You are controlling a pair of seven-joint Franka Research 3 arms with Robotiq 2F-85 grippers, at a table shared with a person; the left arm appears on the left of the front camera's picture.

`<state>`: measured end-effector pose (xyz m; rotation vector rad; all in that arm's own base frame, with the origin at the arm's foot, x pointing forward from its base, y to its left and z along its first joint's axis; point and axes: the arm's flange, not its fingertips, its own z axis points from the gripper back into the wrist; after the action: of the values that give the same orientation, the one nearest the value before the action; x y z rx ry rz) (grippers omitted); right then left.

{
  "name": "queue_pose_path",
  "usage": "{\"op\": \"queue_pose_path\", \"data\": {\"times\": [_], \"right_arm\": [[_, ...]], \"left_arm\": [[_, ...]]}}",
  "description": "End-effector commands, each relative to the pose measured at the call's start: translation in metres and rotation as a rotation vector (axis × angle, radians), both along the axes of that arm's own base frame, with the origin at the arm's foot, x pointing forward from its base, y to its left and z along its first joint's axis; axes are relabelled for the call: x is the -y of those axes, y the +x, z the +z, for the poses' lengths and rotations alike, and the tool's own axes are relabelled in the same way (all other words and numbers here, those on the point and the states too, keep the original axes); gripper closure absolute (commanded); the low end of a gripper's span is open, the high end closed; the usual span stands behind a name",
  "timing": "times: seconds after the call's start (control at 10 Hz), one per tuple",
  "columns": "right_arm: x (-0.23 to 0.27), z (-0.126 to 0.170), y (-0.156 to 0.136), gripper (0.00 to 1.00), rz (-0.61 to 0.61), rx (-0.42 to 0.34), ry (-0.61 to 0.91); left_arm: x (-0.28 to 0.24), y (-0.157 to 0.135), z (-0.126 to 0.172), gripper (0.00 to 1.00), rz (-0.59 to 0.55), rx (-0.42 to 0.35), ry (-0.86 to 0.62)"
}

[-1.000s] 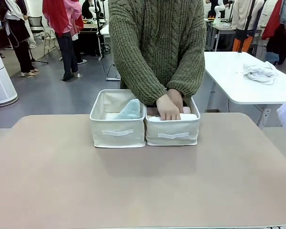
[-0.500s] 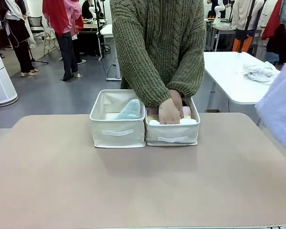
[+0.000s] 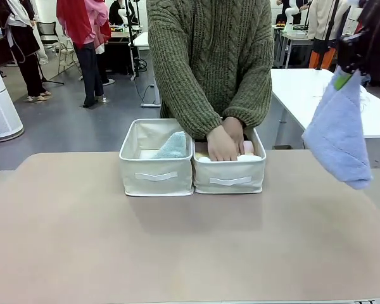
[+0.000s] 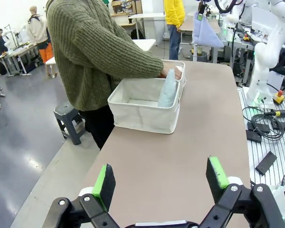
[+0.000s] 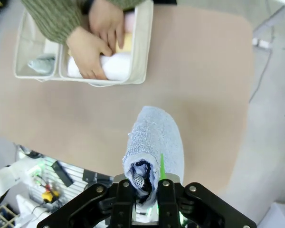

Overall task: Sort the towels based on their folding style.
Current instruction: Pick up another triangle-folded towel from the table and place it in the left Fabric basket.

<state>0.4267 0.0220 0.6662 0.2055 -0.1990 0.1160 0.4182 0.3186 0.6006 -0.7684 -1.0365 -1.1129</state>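
Periwinkle blue towel [image 3: 337, 136] has swung further in from right edge within last second; now hangs in full sight above right end of surface [image 3: 177, 247]. Judgement: last cone-fold in transit, likely bound for left bin [image 3: 155, 180], where pale teal towel [image 3: 173, 145] stands.

Person's hands [image 3: 225, 142] remain in right bin [image 3: 231, 183], pressing on white towel [image 5: 116, 66], yellow towel [image 5: 125, 43] and pink towel [image 5: 129, 21].

Right claw [image 3: 344, 79] held high, clamped on blue towel's top, towel dangling clear of surface. Left claw [image 4: 160, 180] spread apart, empty, above left end of surface.
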Motion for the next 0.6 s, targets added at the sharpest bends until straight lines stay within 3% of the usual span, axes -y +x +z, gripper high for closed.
{"op": "queue_pose_path", "data": {"times": [0.0, 0.3, 0.5], "right_arm": [[-0.018, 0.005, 0.018, 0.84, 0.009, -0.024, 0.013], [-0.030, -0.005, 0.037, 0.84, -0.031, -0.068, 0.053], [-0.027, -0.010, 0.027, 0.84, 0.032, -0.032, 0.002]], "left_arm": [[0.001, -0.003, 0.000, 0.00, 0.004, -0.010, 0.013], [0.001, -0.003, 0.000, 0.00, 0.004, -0.010, 0.013], [0.001, -0.003, 0.000, 0.00, 0.004, -0.010, 0.013]]}}
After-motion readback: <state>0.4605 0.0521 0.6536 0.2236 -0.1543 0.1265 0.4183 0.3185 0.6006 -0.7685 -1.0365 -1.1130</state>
